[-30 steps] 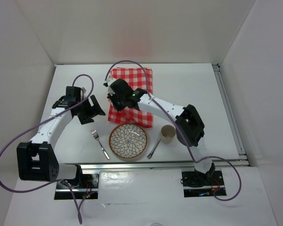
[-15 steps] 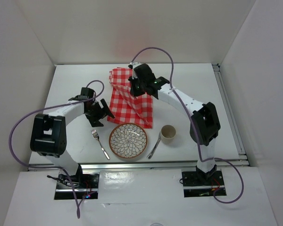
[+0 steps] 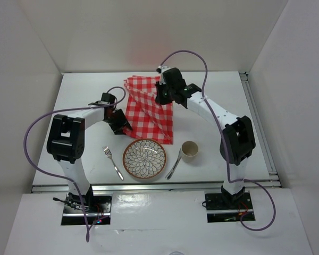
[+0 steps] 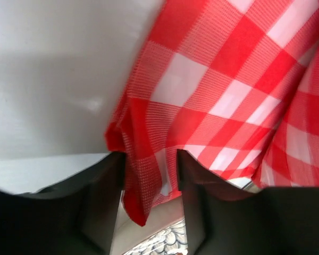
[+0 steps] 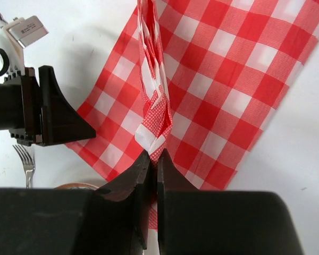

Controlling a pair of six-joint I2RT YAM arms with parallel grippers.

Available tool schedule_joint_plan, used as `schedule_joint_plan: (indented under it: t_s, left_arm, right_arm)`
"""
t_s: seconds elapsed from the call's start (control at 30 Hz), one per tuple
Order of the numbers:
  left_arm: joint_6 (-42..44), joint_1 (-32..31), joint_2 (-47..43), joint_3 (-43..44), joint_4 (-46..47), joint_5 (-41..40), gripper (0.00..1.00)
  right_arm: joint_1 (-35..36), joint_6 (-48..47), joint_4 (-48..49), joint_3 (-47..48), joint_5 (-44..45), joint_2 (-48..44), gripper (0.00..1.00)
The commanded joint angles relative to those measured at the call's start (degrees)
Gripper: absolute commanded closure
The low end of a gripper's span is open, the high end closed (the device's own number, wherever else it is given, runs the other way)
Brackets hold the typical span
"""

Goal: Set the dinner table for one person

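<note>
Two claws work one checked cloth, which lies at the back-centre of the white table.

Top view: right claw is over the cloth's far right part, w/ a ridge of fabric pulled up under it. Left claw is at the cloth's near-left corner. Count: 1 cloth, 1 plate, 1 fork left of it, 1 knife right of it, 1 cup just beside the knife, 2 arms.

Left wrist: jaws abt half apart, cloth corner between them, not pinched yet. I'd get the corner deep betw. the fingers before squeezing, else it may slip out.

Right wrist: jaws pressed tight on a bunched fold of cloth. Once both ends are held, I'd pull apart evenly, stay low, lay it flat, and keep it off the plate & fork.
</note>
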Motion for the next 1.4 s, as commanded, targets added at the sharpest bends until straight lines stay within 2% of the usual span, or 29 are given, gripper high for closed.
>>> schedule_joint_plan:
  t_s: [0.0,0.07,0.1,0.13,0.17,0.3,0.4,0.43,0.53,0.57,0.67,0.77,0.93,1.07,1.17,1.37]
  left_arm:
    - [0.4,0.0,1.1,2.1,-1.1,-0.9,0.48]
    - [0.9,0.0,0.6,2.1,-1.1,-0.9,0.66]
    - [0.9,0.0,0.6,2.1,-1.1,-0.9,0.83]
    - [1.4,0.0,0.6,2.1,-1.1,-0.9,0.94]
    - [1.5,0.0,0.6,3.2,-1.7,-0.9,1.0]
    - [2.9,0.0,0.6,10.0,-5.8,-2.5,1.0]
    - [4.3,1.2,-0.4,19.4,-9.3,-3.3,1.0]
    - [5.0,1.2,-0.5,25.8,-10.4,-4.1,1.0]
    - [5.6,4.5,-0.5,36.7,-15.3,-4.1,1.0]
    - [6.2,5.3,-1.1,43.4,-16.3,-4.1,1.0]
    - [6.2,9.2,-2.1,52.7,-18.5,-1.0,1.0]
    - [6.2,12.9,-6.1,54.5,-18.5,2.5,1.0]
    - [5.7,19.3,-14.1,51.8,-18.0,8.4,1.0]
    - [6.8,21.2,-20.0,50.9,-19.3,11.4,1.0]
    - [8.0,22.4,-23.3,50.9,-20.6,12.1,1.0]
    - [9.4,22.9,-25.2,51.4,-21.4,9.9,1.0]
  right_arm:
    - [-1.4,0.2,2.4,-0.7,-1.4,-4.4,1.0]
    - [-2.9,0.2,2.4,-1.3,-1.4,-5.0,1.0]
    - [-2.9,0.2,2.4,-1.3,-1.4,-5.0,1.0]
    - [-4.4,0.2,2.4,-1.9,-2.2,-5.0,1.0]
    - [-5.0,0.2,2.9,-1.9,-2.8,-5.6,1.0]
    - [-8.6,0.8,2.9,-0.8,-4.1,-5.6,1.0]
    - [-13.4,0.8,1.6,2.8,-4.6,-6.2,1.0]
    - [-14.9,1.5,1.6,4.0,-5.5,-6.7,1.0]
    - [-20.9,2.9,0.0,8.7,-7.1,-8.5,1.0]
    - [-23.8,4.0,-0.5,10.4,-7.2,-9.2,1.0]
    - [-29.7,7.1,-0.5,10.4,-10.3,-13.5,1.0]
    - [-33.5,10.2,0.7,7.4,-13.2,-19.3,1.0]
    - [-34.2,11.0,-0.1,5.7,-13.3,-29.9,1.0]
    - [-34.2,11.6,-2.5,5.7,-12.3,-36.2,1.0]
    - [-34.2,11.6,-3.9,6.3,-12.2,-39.1,1.0]
    - [-34.2,11.0,-4.4,6.8,-11.2,-38.8,1.0]
